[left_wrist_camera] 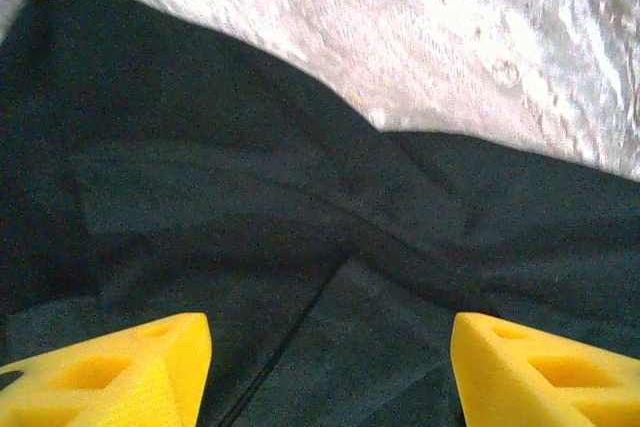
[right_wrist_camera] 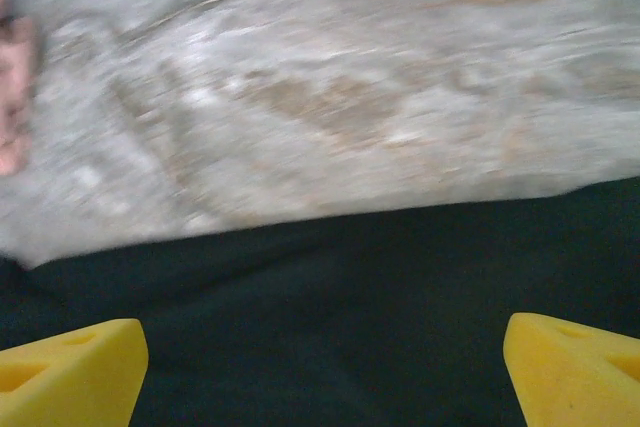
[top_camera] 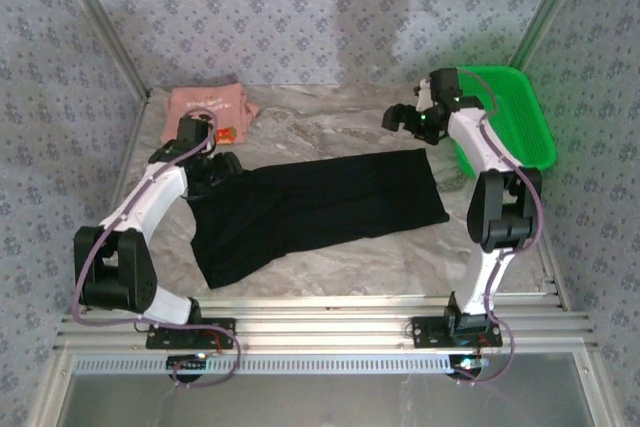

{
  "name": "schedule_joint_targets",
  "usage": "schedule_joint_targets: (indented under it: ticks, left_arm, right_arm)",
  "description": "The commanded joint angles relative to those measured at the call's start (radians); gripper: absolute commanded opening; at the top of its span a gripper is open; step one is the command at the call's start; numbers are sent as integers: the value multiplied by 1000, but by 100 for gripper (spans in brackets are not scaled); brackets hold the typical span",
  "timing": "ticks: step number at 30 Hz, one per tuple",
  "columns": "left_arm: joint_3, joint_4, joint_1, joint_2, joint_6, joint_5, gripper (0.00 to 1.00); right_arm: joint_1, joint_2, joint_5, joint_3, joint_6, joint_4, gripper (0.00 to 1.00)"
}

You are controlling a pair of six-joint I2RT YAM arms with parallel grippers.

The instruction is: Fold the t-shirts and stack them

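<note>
The black t-shirt [top_camera: 320, 207] is spread across the middle of the table [top_camera: 430, 252], drawn into a long band that runs from the near-left toward the right edge. One lengthwise fold is therefore judged to be made, with the crosswise folds not yet done. The salmon-pink t-shirt [top_camera: 205, 107] is seen folded at the far-left corner, presumably set aside there to be stacked with the black one. The left gripper [left_wrist_camera: 330, 372] is held well above the left end of the black shirt, where creases and an overlapped layer are seen. Its yellow fingers [left_wrist_camera: 120, 367] are spread wide with nothing between them, placed, it is judged, to close on a fold edge. The right gripper [right_wrist_camera: 320, 367] is raised above the far edge of the shirt near its right end, likewise wide open and empty; the cloth's far hem is seen just beneath it in a blurred wrist view. The green basket [top_camera: 520, 117] is kept at the far-right corner, apart from the cloth. One arm is placed at each end, which would let the band be lifted evenly.
</note>
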Motion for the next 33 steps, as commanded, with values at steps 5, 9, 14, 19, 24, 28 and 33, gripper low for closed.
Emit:
schedule_joint_targets:
  ticks: [5, 9, 14, 19, 24, 28, 33]
  left_arm:
    - [58, -22, -4, 205, 158, 174, 64]
    - [83, -29, -8, 272, 184, 148, 63]
    - [86, 0, -39, 321, 196, 125, 62]
    - [92, 0, -87, 334, 209, 139, 61]
    - [34, 7, -107, 285, 202, 152, 60]
    - [-15, 25, -129, 245, 213, 180, 60]
    - [-57, 21, -172, 199, 231, 196, 60]
  right_arm:
    - [94, -153, -266, -172, -79, 64, 97]
    - [141, -197, -294, -208, -90, 42, 100]
    - [167, -227, -302, -235, -88, 43, 100]
    - [163, -224, -288, -227, -91, 30, 100]
    - [154, -219, -277, -223, -91, 2, 100]
    - [150, -218, -263, -225, -93, -3, 100]
    - [139, -213, -252, -218, -95, -13, 100]
